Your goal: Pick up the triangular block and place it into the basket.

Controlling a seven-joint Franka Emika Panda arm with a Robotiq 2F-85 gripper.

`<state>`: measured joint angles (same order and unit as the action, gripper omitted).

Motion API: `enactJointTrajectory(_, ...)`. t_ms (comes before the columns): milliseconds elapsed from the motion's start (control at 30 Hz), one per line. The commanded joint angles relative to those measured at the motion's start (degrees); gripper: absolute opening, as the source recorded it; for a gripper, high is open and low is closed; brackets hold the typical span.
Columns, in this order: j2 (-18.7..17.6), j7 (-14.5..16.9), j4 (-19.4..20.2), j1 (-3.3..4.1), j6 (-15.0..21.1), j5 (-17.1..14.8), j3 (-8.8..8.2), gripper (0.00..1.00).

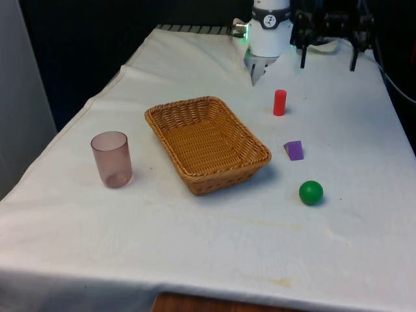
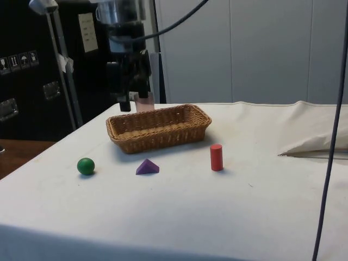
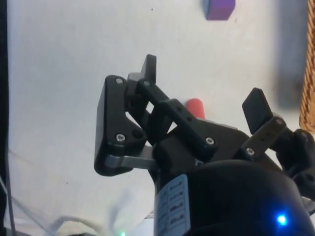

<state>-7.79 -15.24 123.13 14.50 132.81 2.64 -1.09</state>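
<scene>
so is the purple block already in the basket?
No, the purple block lies on the cloth beside the basket, between the red cylinder and green ball.

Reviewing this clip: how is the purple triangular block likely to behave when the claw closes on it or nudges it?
The purple triangular block rests on a flat face, so a nudge would probably slide it, unlike the green ball. Its sloped faces may let the fingers slip upward unless they meet parallel sides. It looks small and solid, likely rigid and light.

You had black curtains [image 1: 97,52] behind | dark cabinets [image 2: 32,70] and pale wall panels [image 2: 261,49] at the side | white-clothed table [image 1: 214,260]
</scene>
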Motion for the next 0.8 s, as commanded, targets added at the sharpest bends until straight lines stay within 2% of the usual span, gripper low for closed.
enactJointTrajectory(0,-0.8,-1.2,-0.4,0.29,0.63,0.86,0.0,1.0)
enactJointTrajectory(167,-3.44,-2.75,-1.49,0.29,2.23,2.46,0.23,1.0)
enactJointTrajectory(200,-3.04,-2.01,-1.32,0.06,1.78,1.72,0.4,1.0)
enactJointTrajectory(233,-3.84,-2.98,-1.72,0.29,2.41,2.69,0.23,1.0)
enactJointTrajectory(467,-7.05,-4.53,-2.64,0.34,4.41,5.04,0.34,1.0)
enactJointTrajectory(533,-7.22,-4.07,-2.46,0.06,4.47,4.64,0.57,1.0)
enactJointTrajectory(567,-7.79,-4.81,-2.46,0.34,5.21,5.44,0.34,1.0)
enactJointTrajectory(767,-9.68,-4.76,-1.26,0.0,8.14,6.07,0.11,1.0)
